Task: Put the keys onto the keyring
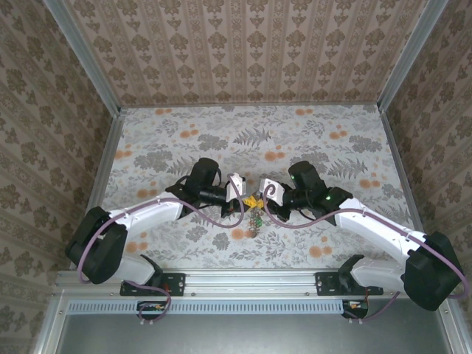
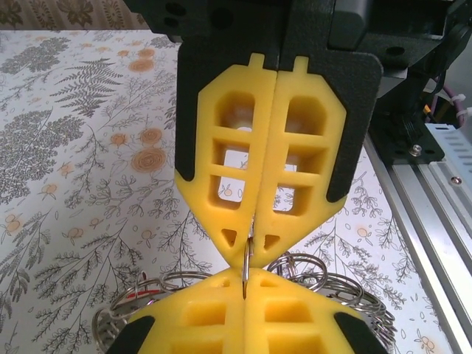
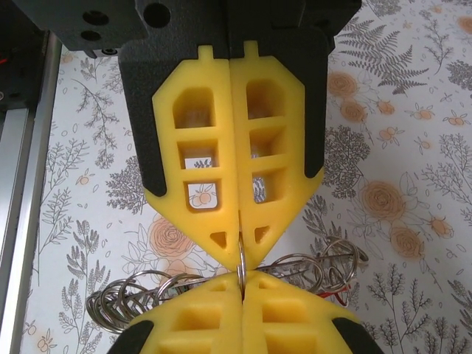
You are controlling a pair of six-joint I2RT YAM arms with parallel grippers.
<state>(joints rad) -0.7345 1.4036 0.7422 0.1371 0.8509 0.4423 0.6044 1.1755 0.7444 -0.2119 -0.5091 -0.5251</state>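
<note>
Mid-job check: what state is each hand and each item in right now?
Left hand: shut on the ring.
Right hand: shut on the ring, facing the left.
Ring: pinched edge-on between both hands.
Ring bunch: loose wire rings clustered under the hands.
Keys: below the hands; hanging or lying, cannot tell.

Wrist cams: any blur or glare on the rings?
Left wrist: thin metal ring pinched between the yellow lattice fingers is sharp, seen edge-on. Right wrist: wire rings glint mildly, still readable. Top external: even light, soft shadows, rings too small to resolve.
</note>
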